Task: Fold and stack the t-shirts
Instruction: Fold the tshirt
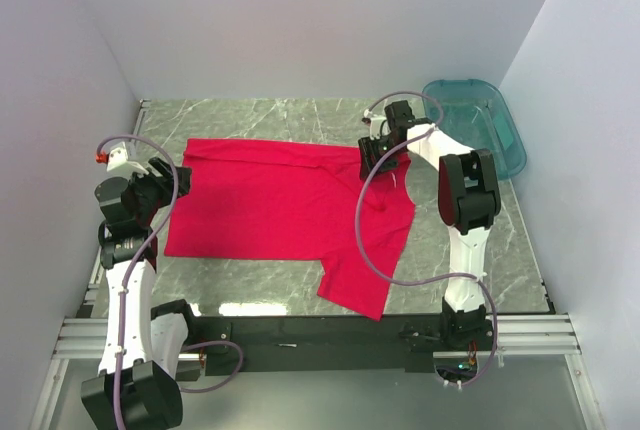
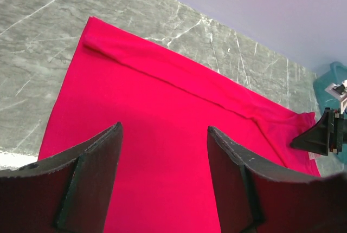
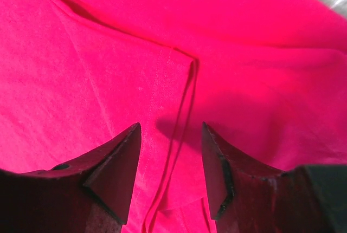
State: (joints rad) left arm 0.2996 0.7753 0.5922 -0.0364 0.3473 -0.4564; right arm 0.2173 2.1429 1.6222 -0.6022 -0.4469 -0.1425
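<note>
One shirt [image 1: 280, 215] lies flat mid-tabletop [image 1: 260, 115], far edge turned over, fold step underway; left gripper [image 2: 164, 130] hovers released, empty, and right gripper [image 3: 171, 130] is closing on the shirt, so next move probably needs edge pinches.

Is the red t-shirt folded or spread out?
Mostly spread: the red t-shirt lies flat on the table, with only its far edge turned over in a narrow strip.

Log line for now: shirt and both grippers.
red t-shirt: spread out, far edge folded | left gripper: open above it | right gripper: closing on it
</note>
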